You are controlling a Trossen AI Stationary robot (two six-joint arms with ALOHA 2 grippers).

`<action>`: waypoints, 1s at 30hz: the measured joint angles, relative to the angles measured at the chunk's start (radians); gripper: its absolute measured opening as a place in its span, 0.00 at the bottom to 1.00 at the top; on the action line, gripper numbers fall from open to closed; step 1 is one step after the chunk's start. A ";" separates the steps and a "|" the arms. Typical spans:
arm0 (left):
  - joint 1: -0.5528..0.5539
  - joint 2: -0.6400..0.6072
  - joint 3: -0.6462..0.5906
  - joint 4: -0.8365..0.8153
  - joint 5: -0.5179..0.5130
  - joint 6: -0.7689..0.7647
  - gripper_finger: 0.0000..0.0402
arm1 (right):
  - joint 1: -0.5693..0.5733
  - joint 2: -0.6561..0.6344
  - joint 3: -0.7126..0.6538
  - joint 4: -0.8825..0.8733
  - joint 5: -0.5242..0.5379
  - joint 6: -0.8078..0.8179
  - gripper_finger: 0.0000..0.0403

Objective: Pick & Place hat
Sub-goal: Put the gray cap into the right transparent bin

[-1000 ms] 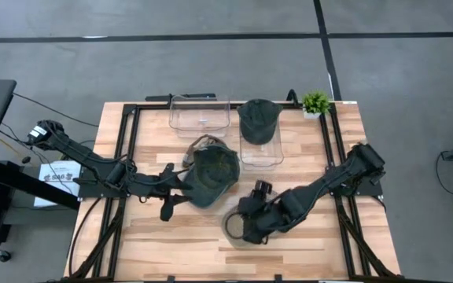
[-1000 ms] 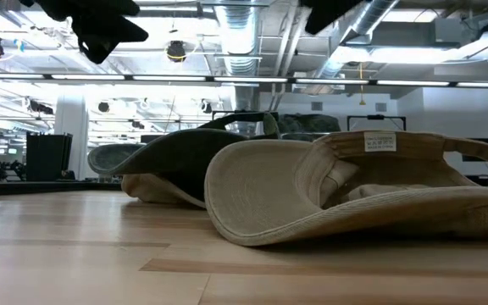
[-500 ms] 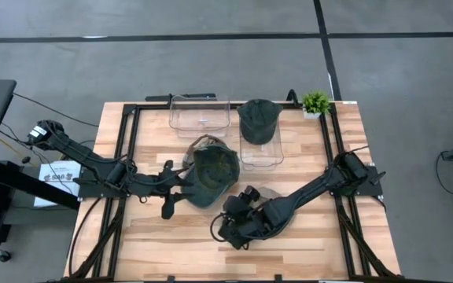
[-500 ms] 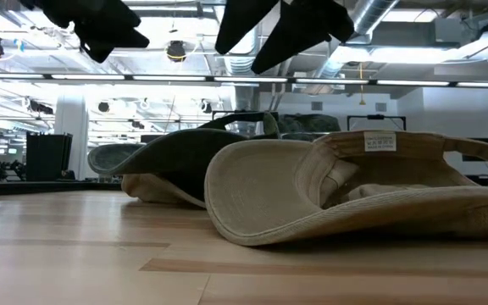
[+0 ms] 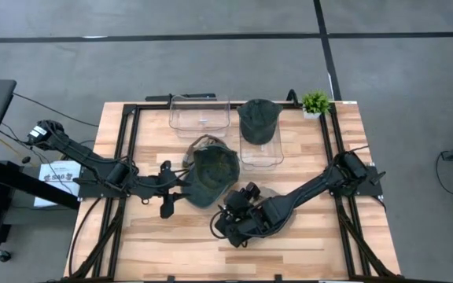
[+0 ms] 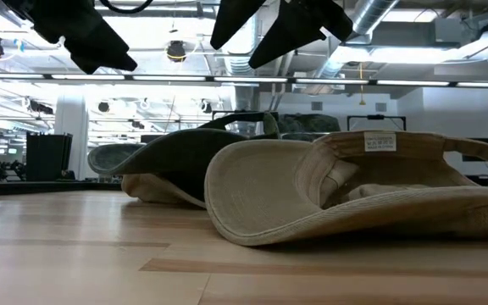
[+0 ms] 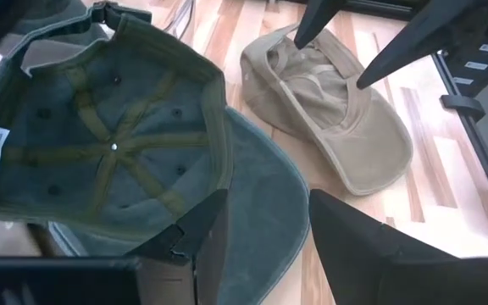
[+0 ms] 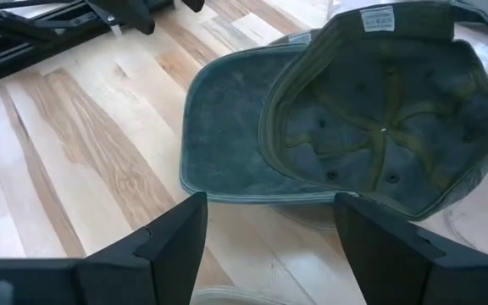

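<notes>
Both sets of my fingers spread apart, nothing gripped. High view: left fingers just beside the upside-down green hat mid-bench; right fingers over the tan hat. Third hat rests on a clear bin; another clear bin beside it. Low view: tan hat in front, green hat behind, both on the bench. Left wrist view: green hat inside-up, tan hat near. Right wrist view: green hat ahead, brim to the left.
</notes>
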 joint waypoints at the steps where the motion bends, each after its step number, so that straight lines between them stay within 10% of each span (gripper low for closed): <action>1: 0.000 0.000 0.000 -0.006 0.000 -0.009 0.41 | 0.000 0.000 0.000 0.000 0.000 0.000 0.62; 17: 0.059 0.000 0.000 -0.177 -0.125 -0.093 0.41 | 0.002 -0.002 0.000 0.000 -0.028 0.000 0.62; 30: 0.187 0.000 0.000 -0.243 -0.003 -0.175 0.41 | 0.003 -0.002 0.000 0.000 -0.030 0.000 0.62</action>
